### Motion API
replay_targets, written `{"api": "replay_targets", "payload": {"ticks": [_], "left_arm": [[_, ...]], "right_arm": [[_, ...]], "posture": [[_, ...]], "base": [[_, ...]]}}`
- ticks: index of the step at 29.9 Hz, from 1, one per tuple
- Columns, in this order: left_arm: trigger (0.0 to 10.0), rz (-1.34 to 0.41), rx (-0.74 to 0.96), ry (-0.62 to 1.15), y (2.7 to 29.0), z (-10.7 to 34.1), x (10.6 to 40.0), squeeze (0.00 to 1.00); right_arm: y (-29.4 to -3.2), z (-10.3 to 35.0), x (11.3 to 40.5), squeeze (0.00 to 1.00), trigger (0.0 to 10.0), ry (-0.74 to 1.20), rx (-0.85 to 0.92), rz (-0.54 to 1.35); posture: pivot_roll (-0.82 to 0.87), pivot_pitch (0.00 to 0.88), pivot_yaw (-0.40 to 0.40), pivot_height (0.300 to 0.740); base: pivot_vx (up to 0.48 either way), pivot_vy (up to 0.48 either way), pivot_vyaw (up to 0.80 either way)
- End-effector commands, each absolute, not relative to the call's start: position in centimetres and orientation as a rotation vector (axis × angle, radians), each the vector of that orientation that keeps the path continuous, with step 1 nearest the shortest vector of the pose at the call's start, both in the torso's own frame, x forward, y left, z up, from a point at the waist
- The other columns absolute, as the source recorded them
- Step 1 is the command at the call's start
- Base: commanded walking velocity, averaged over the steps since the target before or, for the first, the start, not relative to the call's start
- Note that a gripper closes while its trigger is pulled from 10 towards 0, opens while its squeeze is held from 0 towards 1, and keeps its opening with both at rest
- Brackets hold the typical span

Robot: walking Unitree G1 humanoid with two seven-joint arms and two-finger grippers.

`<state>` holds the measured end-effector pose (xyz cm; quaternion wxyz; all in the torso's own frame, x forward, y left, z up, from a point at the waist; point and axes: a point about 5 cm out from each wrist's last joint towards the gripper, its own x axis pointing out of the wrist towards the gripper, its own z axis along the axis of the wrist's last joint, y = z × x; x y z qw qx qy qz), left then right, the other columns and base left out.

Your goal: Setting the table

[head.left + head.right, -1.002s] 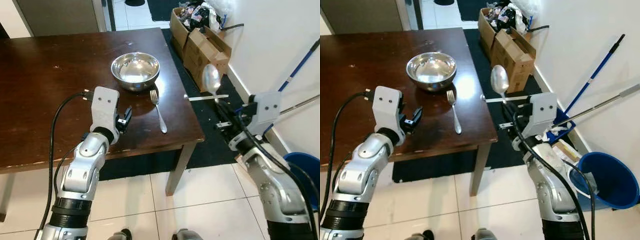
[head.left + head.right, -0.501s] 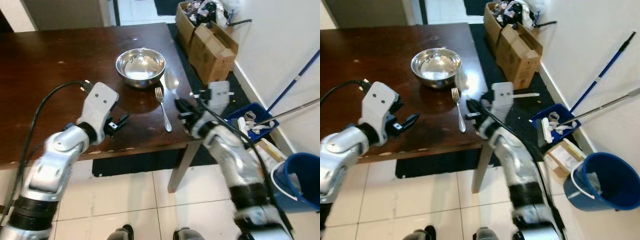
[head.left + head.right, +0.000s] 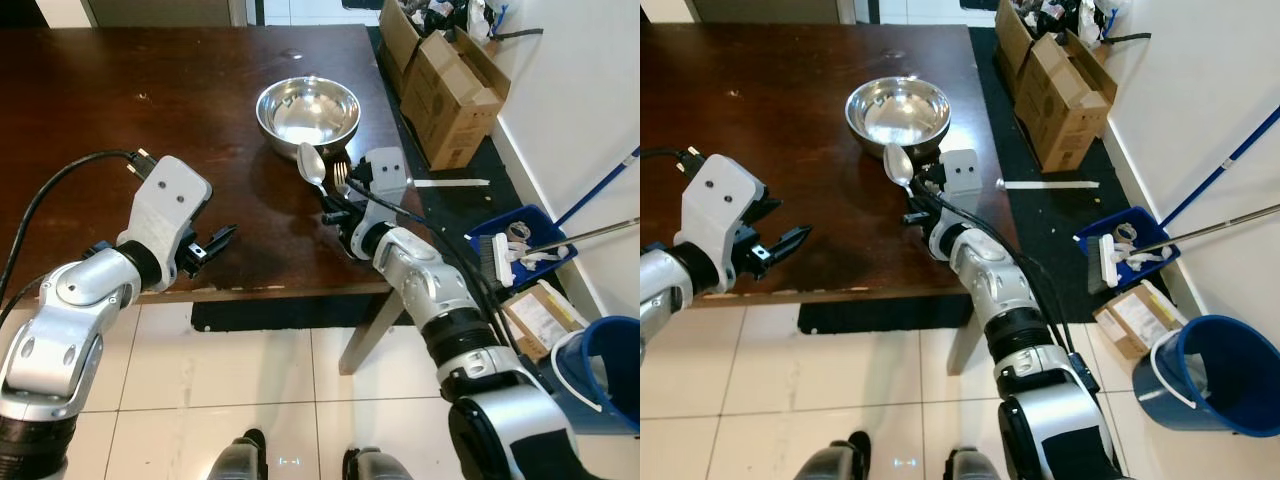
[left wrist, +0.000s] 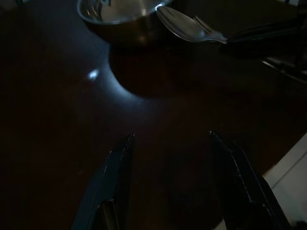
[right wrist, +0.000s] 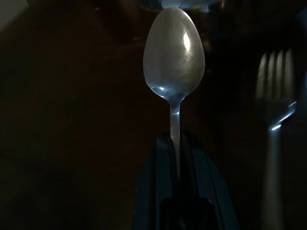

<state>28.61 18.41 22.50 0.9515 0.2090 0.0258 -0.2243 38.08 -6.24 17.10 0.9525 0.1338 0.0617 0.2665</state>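
The table [image 3: 120,110] was dark brown, glossy, with pale glare patches. The bowl [image 3: 308,108], spoon [image 3: 311,166] and fork [image 3: 340,175] were shiny silver. Both arms were silver with white wrist housings and black fingers [image 4: 112,177]. The floor [image 3: 290,400] was white tile with grey grout; a black mat [image 3: 440,200] lay beside the table. The boxes [image 3: 445,75] were brown cardboard, the bucket [image 3: 1215,375] and tray [image 3: 1130,250] blue.
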Motion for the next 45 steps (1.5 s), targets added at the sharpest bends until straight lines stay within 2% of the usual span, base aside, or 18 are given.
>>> {"api": "replay_targets", "payload": {"ticks": [1,5,8,23,38,39,41,42,45], "left_arm": [[10.0,-0.471,0.420,0.072,18.0,22.0,28.3,0.00],[10.0,-0.495,0.412,0.078,17.3,21.9,28.2,0.00],[10.0,-0.503,0.413,0.079,17.0,21.9,28.3,0.00],[10.0,-0.520,0.391,0.072,15.9,22.0,28.3,0.00],[10.0,-0.524,0.377,0.074,15.2,21.8,28.4,0.00],[10.0,-0.524,0.376,0.073,15.2,21.8,28.4,0.00],[10.0,-0.523,0.375,0.073,15.2,21.8,28.4,0.00],[10.0,-0.523,0.375,0.073,15.2,21.8,28.4,0.00],[10.0,-0.522,0.373,0.071,15.1,21.7,28.5,0.00]], "right_arm": [[-5.6,17.0,38.1,0.00,10.0,0.148,0.342,0.546],[-4.6,17.0,38.2,0.00,10.0,0.185,0.439,0.532],[-4.2,16.6,38.1,0.00,10.0,0.209,0.444,0.522],[-5.3,13.9,38.1,0.00,10.0,0.304,0.353,0.421],[-5.4,14.7,38.5,0.00,10.0,0.249,0.251,0.485],[-5.5,14.6,38.5,0.34,10.0,0.249,0.235,0.485],[-5.6,14.6,38.5,0.34,10.0,0.248,0.225,0.484],[-5.6,14.6,38.5,1.00,10.0,0.248,0.222,0.484],[-5.7,14.8,38.6,1.00,10.0,0.232,0.205,0.484]], "posture": [[0.04,0.181,0.028,0.740],[0.04,0.191,0.026,0.740],[0.04,0.200,0.022,0.740],[0.04,0.216,0.017,0.740],[0.03,0.198,0.021,0.740],[0.03,0.195,0.021,0.740],[0.03,0.195,0.021,0.740],[0.03,0.191,0.021,0.740],[0.03,0.183,0.022,0.740]], "base": [[0.000,0.000,0.00],[0.000,0.000,0.00],[0.000,0.000,0.00],[0.000,0.000,0.00],[0.000,0.000,0.00],[0.000,0.000,0.00],[0.000,0.000,0.00],[0.000,0.000,0.00],[0.000,0.000,0.00]]}}
